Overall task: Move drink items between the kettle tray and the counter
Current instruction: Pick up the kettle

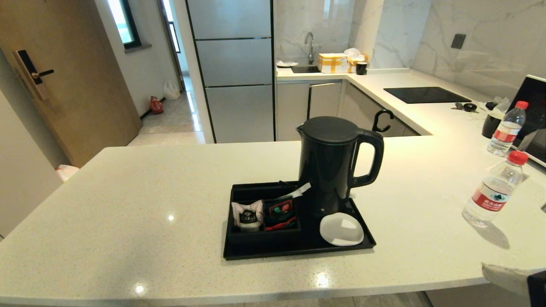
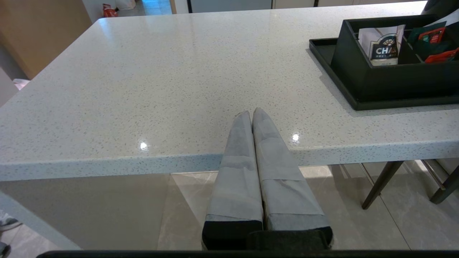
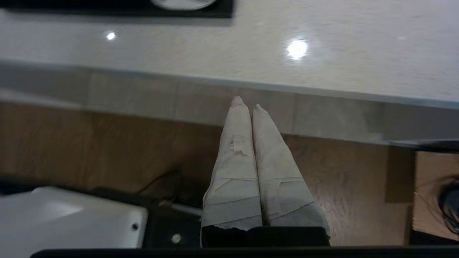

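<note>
The tall black kettle (image 1: 328, 166) stands on the black kettle tray (image 1: 298, 252), beside a white coaster (image 1: 341, 229). A pale sachet with a dark logo (image 1: 247, 215) stands upright in a tray compartment and also appears in the left wrist view as the sachet (image 2: 382, 46). A red-capped water bottle (image 1: 492, 189) stands on the counter (image 1: 128, 204), right of the tray. My right gripper (image 1: 486, 268) is at the counter's front right edge; its wrist view shows the gripper (image 3: 246, 102) shut and empty, just below the edge. My left gripper (image 2: 252, 111) is shut and empty over the front edge, left of the tray (image 2: 330, 61).
Red-and-green packets (image 1: 281, 213) fill the compartment next to the sachet. A second bottle (image 1: 507, 128), a dark cup (image 1: 490, 125) and a screen (image 1: 533, 115) stand at the far right. A black hob (image 1: 420, 94) lies at the back. Chair legs (image 2: 380, 186) show under the counter.
</note>
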Controlling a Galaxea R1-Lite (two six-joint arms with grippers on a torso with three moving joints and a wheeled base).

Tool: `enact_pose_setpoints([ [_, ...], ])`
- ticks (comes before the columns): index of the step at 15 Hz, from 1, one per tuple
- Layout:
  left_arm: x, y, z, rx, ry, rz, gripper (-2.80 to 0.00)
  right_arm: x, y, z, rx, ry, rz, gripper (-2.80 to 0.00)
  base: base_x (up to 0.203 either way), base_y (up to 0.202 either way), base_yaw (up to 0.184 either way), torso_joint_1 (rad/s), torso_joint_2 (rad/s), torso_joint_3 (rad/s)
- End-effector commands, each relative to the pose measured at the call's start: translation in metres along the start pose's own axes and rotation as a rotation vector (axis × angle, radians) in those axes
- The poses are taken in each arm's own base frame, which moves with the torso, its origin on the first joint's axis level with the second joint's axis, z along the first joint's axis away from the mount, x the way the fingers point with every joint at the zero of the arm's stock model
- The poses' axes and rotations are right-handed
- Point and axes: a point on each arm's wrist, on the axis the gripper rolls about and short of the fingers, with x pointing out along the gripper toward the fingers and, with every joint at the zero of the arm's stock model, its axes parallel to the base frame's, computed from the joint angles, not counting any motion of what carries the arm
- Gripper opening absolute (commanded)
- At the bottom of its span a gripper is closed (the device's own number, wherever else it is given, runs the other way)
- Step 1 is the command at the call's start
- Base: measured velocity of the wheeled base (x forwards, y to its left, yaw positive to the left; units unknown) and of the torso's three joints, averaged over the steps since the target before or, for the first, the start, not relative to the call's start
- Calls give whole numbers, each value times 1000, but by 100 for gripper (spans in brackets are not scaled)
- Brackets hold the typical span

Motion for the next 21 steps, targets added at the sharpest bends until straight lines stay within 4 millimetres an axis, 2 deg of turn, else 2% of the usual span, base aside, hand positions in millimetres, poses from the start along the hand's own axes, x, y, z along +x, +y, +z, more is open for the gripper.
enact_pose_setpoints([
  [1,0,0,0,0,1,0,-280,18,10,12,-16,50,21,-280,0,0,0,0,0,0],
  [3,0,0,0,0,-1,0,-280,50,25,32,-18,96,30,-280,0,0,0,0,0,0],
  [5,0,0,0,0,-1,0,-280,81,36,52,23,64,15,-280,0,0,0,0,0,0],
  [8,0,0,0,0,-1,0,-280,134,43,70,128,-31,-125,-280,0,0,0,0,0,0],
  [9,0,0,0,0,-1,0,-280,143,42,77,162,-89,-168,-102,0,0,0,0,0,0],
  [10,0,0,0,0,-1,0,-280,154,43,82,167,-112,-193,0,0,0,0,0,0,0],
  [11,0,0,0,0,-1,0,-280,168,43,88,172,-134,-228,0,0,0,0,0,0,0],
  [15,0,0,0,0,-1,0,-280,190,32,106,211,-203,-364,0,0,0,0,0,0,0],
  [18,0,0,0,0,-1,0,-280,195,33,110,215,-240,-354,0,0,0,0,0,0,0],
  [21,0,0,0,0,1,0,-280,213,36,113,201,-316,-329,0,0,0,0,0,0,0],
])
